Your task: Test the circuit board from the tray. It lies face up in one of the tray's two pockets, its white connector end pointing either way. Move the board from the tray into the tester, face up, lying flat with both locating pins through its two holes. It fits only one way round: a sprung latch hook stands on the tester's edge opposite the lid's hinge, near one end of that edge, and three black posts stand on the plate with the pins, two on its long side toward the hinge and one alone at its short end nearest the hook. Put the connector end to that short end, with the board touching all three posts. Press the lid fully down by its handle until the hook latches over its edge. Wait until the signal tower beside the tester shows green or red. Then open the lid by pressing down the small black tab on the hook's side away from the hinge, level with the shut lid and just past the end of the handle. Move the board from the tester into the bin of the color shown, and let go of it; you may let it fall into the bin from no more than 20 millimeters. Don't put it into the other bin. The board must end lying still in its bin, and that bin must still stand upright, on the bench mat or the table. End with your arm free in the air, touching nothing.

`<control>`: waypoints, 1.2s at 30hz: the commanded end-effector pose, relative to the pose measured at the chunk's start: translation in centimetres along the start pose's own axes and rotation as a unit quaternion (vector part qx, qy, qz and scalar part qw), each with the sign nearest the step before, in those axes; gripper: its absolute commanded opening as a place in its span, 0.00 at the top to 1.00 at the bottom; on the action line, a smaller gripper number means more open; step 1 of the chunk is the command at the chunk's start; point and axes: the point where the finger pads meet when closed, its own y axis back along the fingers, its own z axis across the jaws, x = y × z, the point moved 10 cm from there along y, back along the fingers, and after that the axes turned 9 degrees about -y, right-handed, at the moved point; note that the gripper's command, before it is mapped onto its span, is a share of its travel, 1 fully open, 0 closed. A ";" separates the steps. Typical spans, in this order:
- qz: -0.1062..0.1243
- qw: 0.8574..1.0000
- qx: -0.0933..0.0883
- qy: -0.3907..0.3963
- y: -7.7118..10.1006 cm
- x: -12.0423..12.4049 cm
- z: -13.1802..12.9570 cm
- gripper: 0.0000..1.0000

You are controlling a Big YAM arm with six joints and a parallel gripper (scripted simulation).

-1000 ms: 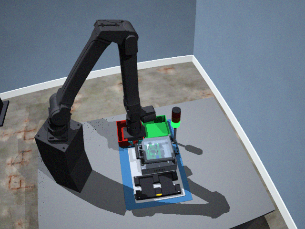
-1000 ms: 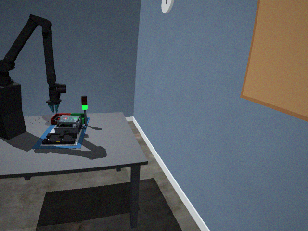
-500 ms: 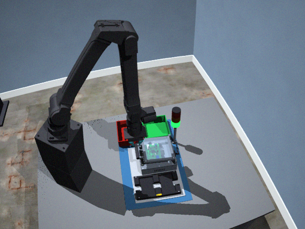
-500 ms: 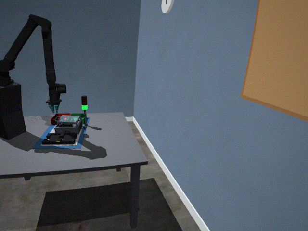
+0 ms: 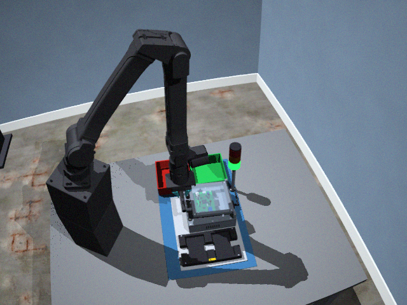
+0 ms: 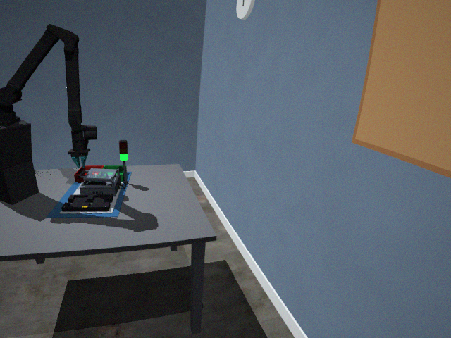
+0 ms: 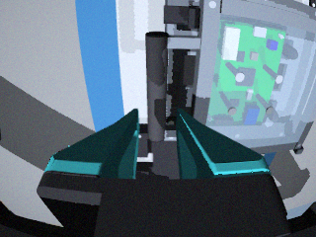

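Observation:
The green circuit board lies face up in the grey tester under the shut clear lid. The signal tower beside the tester shows green. My gripper points straight down at the tester's left edge, just above the lid's dark handle. Its teal fingers stand nearly shut with a small gap and nothing between them. The dark latch block sits just past the far end of the handle.
The red bin and the green bin stand side by side behind the tester. The black two-pocket tray lies in front of it. All rest on the blue mat.

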 end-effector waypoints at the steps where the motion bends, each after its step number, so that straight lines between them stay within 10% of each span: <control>1: -0.002 1.000 0.001 0.000 -0.6 0.1 -0.3 0.74; 36: -0.002 1.000 0.002 -0.002 -1.7 0.3 -0.2 0.74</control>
